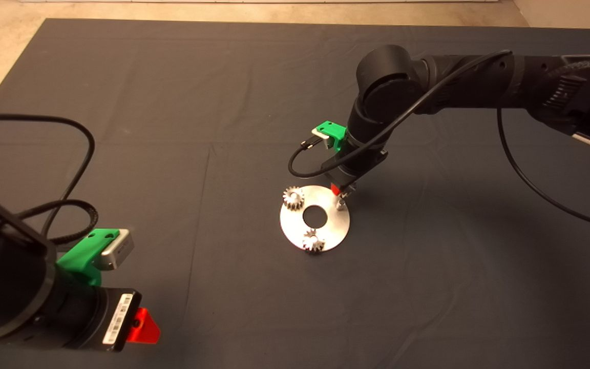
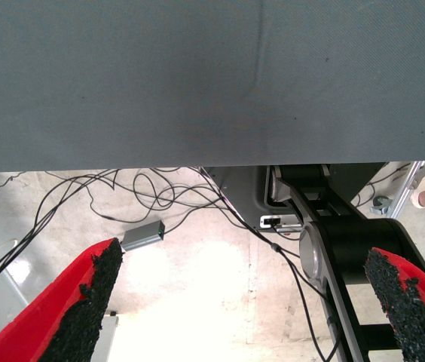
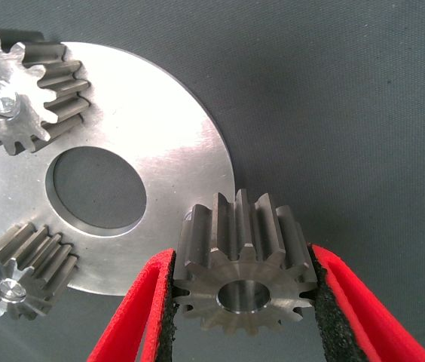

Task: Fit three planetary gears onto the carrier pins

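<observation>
The flat silver disc [image 1: 332,221] [image 3: 160,143] lies mid-mat. Two planetary gears sit on carrier pins: one [image 1: 293,197] [image 3: 24,90] at the disc's far-left rim, one [image 1: 314,241] [image 3: 20,268] at its near rim, each with a pin tip shining in its centre hole. My right gripper [image 1: 342,193] [image 3: 243,264] is shut on the third gear [image 3: 243,283], held flat just above the disc's right rim. A bare peg [image 1: 340,206] stands right under it in the head view; the held gear hides it in the right wrist view. My left gripper [image 1: 144,325] [image 2: 250,302] is parked open at the lower left.
The dark mat [image 1: 172,128] spreads wide around the disc. The right arm [image 1: 428,87] reaches in from the right with a looping black cable [image 1: 295,164]. The left wrist view shows the mat's edge, floor cables [image 2: 152,192] and a small grey box [image 2: 142,235].
</observation>
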